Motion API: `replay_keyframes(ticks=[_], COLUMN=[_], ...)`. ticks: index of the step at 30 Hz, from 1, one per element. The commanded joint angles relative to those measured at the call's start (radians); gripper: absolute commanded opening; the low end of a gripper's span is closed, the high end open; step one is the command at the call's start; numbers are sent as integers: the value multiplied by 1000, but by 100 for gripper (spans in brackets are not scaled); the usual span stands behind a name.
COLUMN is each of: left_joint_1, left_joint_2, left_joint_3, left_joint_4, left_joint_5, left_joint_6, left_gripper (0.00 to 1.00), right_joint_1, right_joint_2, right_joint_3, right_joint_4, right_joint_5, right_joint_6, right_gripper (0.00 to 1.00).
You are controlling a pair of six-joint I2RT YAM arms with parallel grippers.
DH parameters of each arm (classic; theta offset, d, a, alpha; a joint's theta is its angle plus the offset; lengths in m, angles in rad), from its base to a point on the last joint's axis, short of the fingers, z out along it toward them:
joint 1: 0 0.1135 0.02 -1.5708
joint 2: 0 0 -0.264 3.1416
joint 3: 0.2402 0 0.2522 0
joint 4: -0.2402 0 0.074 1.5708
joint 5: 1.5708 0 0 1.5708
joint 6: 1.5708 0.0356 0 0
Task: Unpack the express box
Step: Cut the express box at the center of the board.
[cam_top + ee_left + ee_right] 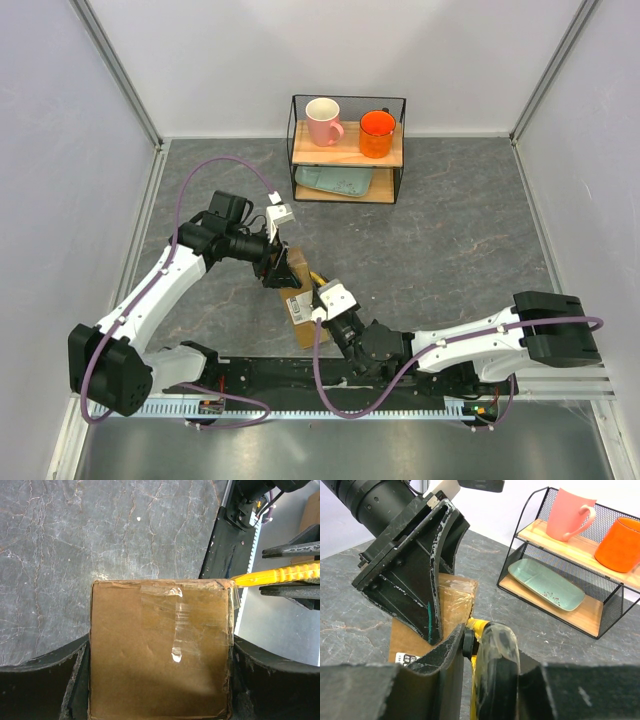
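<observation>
The express box (292,290) is a flat brown cardboard parcel with a small white label, lying between the two arms. My left gripper (280,265) is shut on its far end; in the left wrist view the taped cardboard (160,650) fills the space between the fingers. My right gripper (322,300) is shut on a yellow utility knife (482,645). The knife tip (250,578) rests at the box's taped corner edge. The left gripper's fingers (415,575) stand over the box (455,600) in the right wrist view.
A black wire shelf (348,150) stands at the back with a pink mug (323,121) and an orange mug (377,133) on top and a pale green tray (335,182) below. White walls enclose the grey table (460,230).
</observation>
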Motion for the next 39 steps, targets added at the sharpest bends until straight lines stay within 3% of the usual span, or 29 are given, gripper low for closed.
replay_keyframes(ticks=[1, 5, 17, 39], left_joint_1=[1, 1, -1, 2], left_joint_2=[-26, -26, -15, 20], left_joint_3=[19, 22, 25, 40], left_joint_4=[37, 37, 36, 68], left_joint_5=[-13, -12, -9, -30], left_joint_6=[48, 45, 37, -20], left_gripper=[18, 18, 18, 16], right_joint_1=[5, 5, 5, 43], right_joint_2=[4, 1, -19, -56], right_joint_3=[37, 40, 42, -18], right_joint_4=[63, 67, 12, -179], right_joint_5=[-5, -22, -126, -84], right_joint_6=[-29, -31, 22, 187], right_gripper=[32, 30, 0, 0])
